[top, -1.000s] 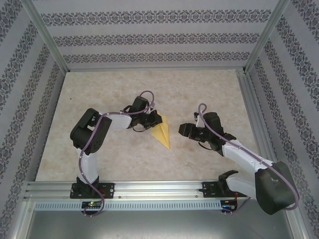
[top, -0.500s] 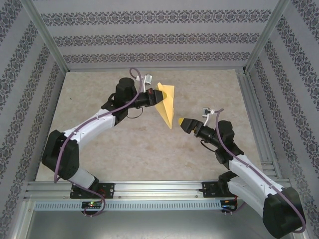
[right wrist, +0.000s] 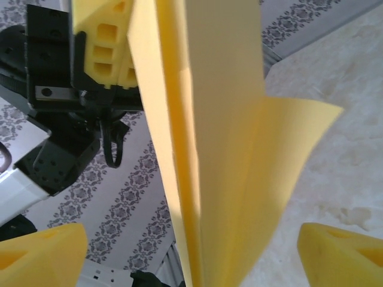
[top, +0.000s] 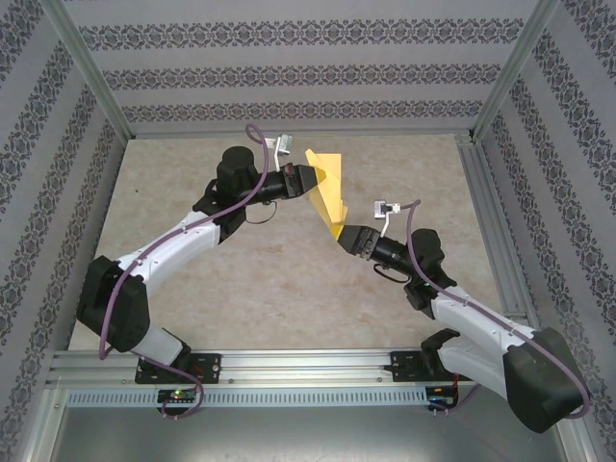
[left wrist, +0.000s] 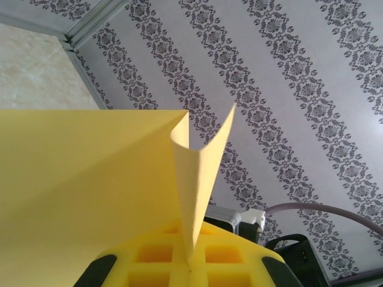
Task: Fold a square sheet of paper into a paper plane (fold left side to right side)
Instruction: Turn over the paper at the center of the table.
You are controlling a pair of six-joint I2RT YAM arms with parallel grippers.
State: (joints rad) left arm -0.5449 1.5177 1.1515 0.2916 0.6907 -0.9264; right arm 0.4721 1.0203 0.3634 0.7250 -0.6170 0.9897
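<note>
The paper plane is up in the air, clear of the tabletop, over its far middle part. The left arm reaches out long and slantwise from its base, and its jaws are pressed together on the plane's broad end, pinching the folded layers. From the left wrist I see the yellow-orange paper rising straight out of the yellow pad, one flap spread wide to the left and a second, narrower flap curling up beside it.

The plane's nose points down and toward the near right, right at the mouth of the right arm. The right jaws are spread wide: in the right wrist view their yellow fingertips sit at the two bottom corners, well apart, with the creased paper hanging between them. I cannot tell whether the nose touches either pad. Behind the paper there, the left arm's yellow finger clamps the sheet from the side.
</note>
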